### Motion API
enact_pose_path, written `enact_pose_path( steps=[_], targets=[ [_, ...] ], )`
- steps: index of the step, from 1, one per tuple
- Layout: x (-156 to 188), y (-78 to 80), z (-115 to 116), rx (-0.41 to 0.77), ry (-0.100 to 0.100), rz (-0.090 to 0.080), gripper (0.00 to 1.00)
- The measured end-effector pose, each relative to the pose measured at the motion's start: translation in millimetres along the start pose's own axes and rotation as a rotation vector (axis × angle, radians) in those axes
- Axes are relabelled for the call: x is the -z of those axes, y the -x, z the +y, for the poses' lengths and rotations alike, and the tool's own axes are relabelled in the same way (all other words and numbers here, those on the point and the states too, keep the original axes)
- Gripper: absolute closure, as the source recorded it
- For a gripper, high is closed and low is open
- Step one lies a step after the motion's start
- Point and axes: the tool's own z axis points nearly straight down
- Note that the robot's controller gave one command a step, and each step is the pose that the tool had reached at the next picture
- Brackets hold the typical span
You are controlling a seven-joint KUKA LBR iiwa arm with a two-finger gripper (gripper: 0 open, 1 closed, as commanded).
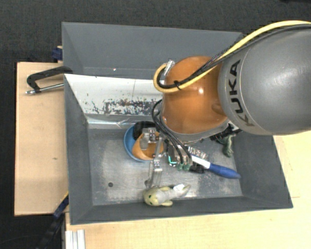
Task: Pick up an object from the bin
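My gripper (151, 180) reaches down under the arm's orange cover to the bin floor near the front wall. Just below its tip, against the front wall, lies a small pale yellow plush toy (158, 196) with a whitish end pointing right. A blue bowl (129, 141) with something orange inside sits just behind and to the left of the gripper, partly hidden by it. To the right, a white and blue pen-like stick (220, 169) lies on the floor.
A dark green figure (228, 145) stands by the right wall, half covered by the arm. Some small green and black bits lie under the wrist. The arm and its cover hide the middle and back right of the bin.
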Motion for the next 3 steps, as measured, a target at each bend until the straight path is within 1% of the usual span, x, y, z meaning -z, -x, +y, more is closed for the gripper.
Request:
enact_pose_path(
  steps=[1,2,3],
  targets=[
    [-97,79.6,-65,0.018,0.000,-0.009,0.00],
    [-98,80.6,-65,0.018,0.002,-0.010,1.00],
    [44,83.0,-71,-0.038,0.003,-0.021,1.00]
  ],
)
